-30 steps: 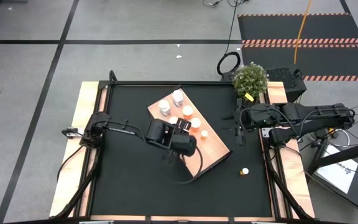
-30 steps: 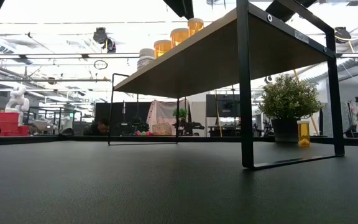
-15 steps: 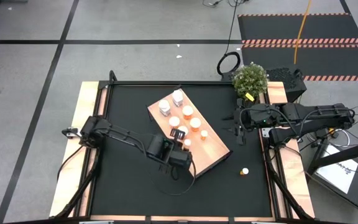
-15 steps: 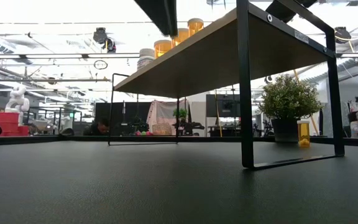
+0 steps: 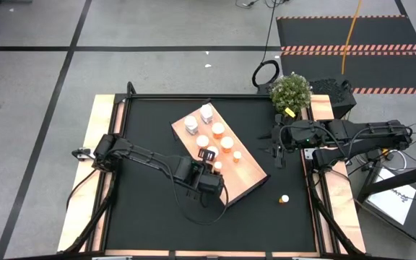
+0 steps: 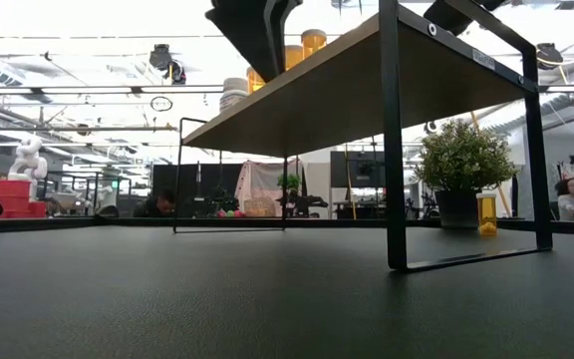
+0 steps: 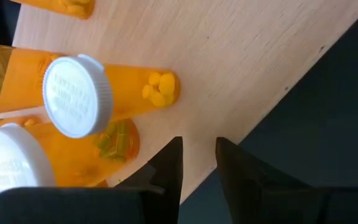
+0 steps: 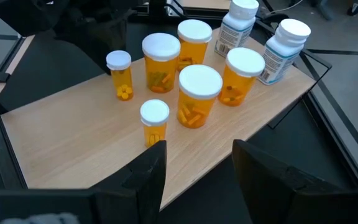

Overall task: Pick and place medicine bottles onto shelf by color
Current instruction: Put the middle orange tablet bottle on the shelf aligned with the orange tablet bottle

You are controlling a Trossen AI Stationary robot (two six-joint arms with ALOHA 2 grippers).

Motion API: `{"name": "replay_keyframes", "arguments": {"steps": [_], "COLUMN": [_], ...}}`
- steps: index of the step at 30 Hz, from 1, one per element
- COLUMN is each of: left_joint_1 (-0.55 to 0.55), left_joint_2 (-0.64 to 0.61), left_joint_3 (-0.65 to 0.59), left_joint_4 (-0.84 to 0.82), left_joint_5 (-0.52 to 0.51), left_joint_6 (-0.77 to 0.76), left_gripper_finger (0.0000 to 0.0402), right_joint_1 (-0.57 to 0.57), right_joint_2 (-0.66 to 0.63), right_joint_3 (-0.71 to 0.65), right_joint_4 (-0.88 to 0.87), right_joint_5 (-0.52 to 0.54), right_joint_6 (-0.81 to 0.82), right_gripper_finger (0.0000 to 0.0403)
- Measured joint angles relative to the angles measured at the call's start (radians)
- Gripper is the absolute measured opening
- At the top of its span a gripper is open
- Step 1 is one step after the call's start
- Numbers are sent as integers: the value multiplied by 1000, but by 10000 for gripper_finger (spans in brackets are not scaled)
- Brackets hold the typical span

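Left pincer [image 5: 209,175]: hovering empty at the shelf's [image 5: 248,177] left edge, fingers slightly spread.
Right pincer [image 5: 275,153]: waiting spread, right of shelf.

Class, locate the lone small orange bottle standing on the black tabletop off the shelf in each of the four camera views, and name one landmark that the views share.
High view: lone small orange bottle stands on the black tabletop, just past the shelf's near-right corner.
Low view: at far right, beside the potted plant.
Left wrist view: not in it.
Right wrist view: not in it.
Shared landmark: the shelf.
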Motion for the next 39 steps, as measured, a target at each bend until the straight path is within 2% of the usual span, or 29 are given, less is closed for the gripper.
{"name": "replay_keyframes", "arguments": {"steps": [9,21,39], "left_joint_1": [-3,44,45], "left_joint_2": [0,0,0], "left_joint_3": [43,42,42], "left_joint_4": [-32,49,127], "left_joint_5": [29,27,27], "left_joint_6": [-18,-8,8], "left_gripper_finger": [97,97,97], "right_joint_1": [0,0,0], "right_joint_2": [0,0,0], "right_joint_3": [0,0,0], "right_joint_4": [0,0,0], "right_joint_5": [0,0,0], "right_joint_6": [0,0,0], "right_gripper_finger": [178,178,178]}}
